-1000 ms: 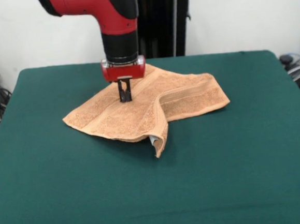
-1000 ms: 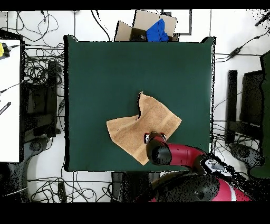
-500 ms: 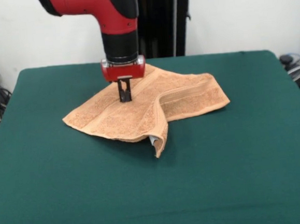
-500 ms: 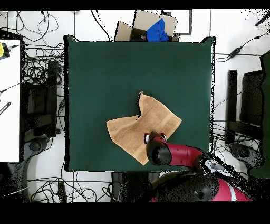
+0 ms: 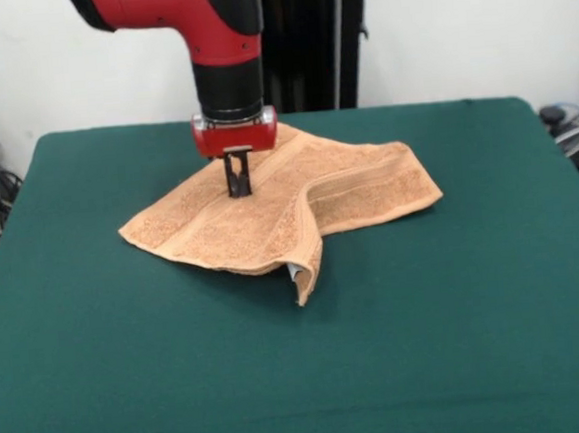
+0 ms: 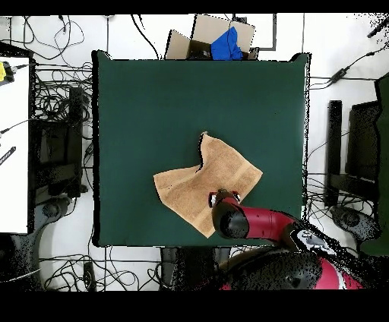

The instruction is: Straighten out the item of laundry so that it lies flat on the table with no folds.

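Note:
The peach-orange towel (image 5: pixel 269 213) lies crumpled on the green table (image 5: pixel 478 312), a little toward the robot's side of the middle. A raised ridge runs across its right half. Its near corner hangs folded over, with a white tag (image 5: pixel 294 271) showing under it. My gripper (image 5: pixel 239 187) comes straight down onto the towel's far left part, with the fingers close together and pinching the cloth. In the overhead view the towel (image 6: pixel 199 182) sits in the table's (image 6: pixel 152 99) lower middle, and the red arm (image 6: pixel 232 220) hides the gripper.
A cardboard box with blue cloth (image 6: pixel 220 42) stands beyond the table's far edge. Cables and dark equipment (image 6: pixel 61 144) lie on the floor at both sides. A white surface (image 6: pixel 14 137) is at the left edge.
The gripper has shifted slightly to the left in the front view, and the towel's left corner has moved a little with it.

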